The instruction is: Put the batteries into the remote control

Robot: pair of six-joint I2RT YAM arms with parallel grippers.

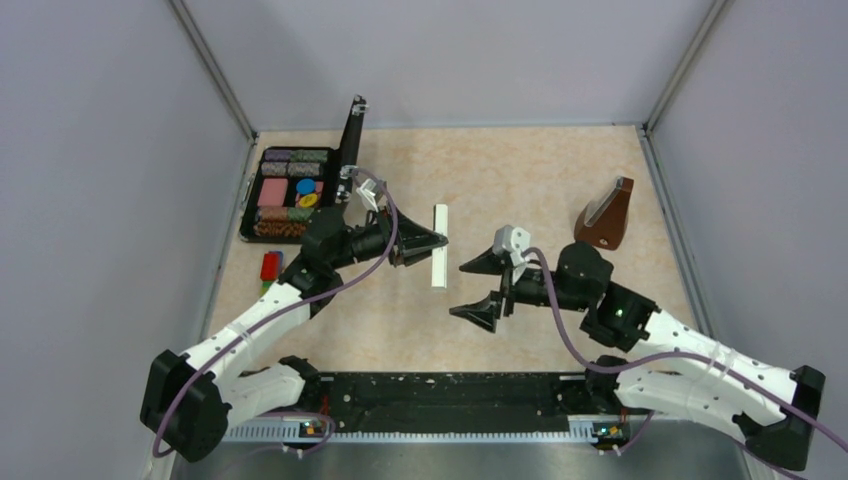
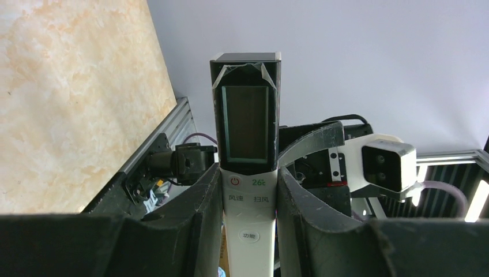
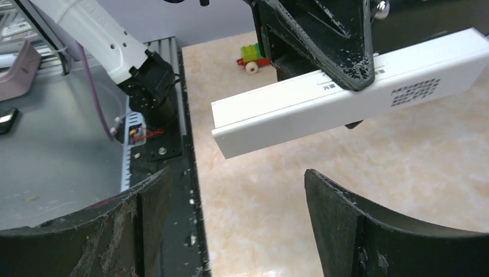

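Note:
My left gripper (image 1: 436,241) is shut on the remote control (image 1: 440,245), a slim white bar held above the table's middle. In the left wrist view the fingers (image 2: 199,213) clamp its white button part (image 2: 249,202), and its dark screen end points away. The right wrist view shows the remote's plain back (image 3: 300,109) with a printed label, crossing above the tabletop. My right gripper (image 1: 472,290) hangs open just right of the remote, apart from it. Only bare tabletop lies between its fingertips (image 3: 236,176). The batteries are out of view.
A brown wooden metronome (image 1: 607,215) stands at the back right. An open black case (image 1: 250,190) with coloured pieces sits at the back left. Stacked toy blocks (image 1: 270,268) lie near the left wall, also seen as blocks (image 3: 252,55) in the right wrist view.

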